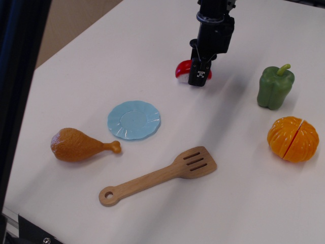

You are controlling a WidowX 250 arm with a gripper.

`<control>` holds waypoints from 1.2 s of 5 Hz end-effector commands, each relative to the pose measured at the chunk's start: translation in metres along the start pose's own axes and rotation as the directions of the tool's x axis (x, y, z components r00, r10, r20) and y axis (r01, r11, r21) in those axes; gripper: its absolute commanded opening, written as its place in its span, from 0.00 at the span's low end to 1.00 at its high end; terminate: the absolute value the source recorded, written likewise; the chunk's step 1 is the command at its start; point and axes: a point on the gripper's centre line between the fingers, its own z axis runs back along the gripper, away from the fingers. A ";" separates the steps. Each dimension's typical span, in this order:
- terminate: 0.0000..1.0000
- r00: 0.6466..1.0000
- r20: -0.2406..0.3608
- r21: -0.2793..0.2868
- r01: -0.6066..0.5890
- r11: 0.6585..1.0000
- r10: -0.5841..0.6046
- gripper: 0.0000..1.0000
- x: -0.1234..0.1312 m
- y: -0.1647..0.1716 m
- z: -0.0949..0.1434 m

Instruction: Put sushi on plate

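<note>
The sushi (182,68) shows its glossy red top and a sliver of white base at the back of the white table. My gripper (198,77) comes down from above and is shut on the sushi; its black fingers cover the sushi's right half. The sushi seems to be held just off the table. The light-blue plate (133,119) with a scalloped rim lies bare, to the front left of the gripper and well apart from it.
A brown drumstick (76,145) lies left of the plate. A wooden spatula (160,175) lies in front of the plate. A green pepper (275,86) and an orange segmented fruit (293,138) stand at the right. The table's left edge runs diagonally.
</note>
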 end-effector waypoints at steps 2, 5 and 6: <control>0.00 0.991 0.072 0.085 -0.114 0.990 0.108 0.00 -0.051 -0.080 0.063; 0.00 0.987 0.060 0.022 -0.150 0.988 0.149 0.00 -0.090 -0.088 0.017; 0.00 0.989 0.079 0.011 -0.126 0.992 0.125 0.00 -0.085 -0.082 0.007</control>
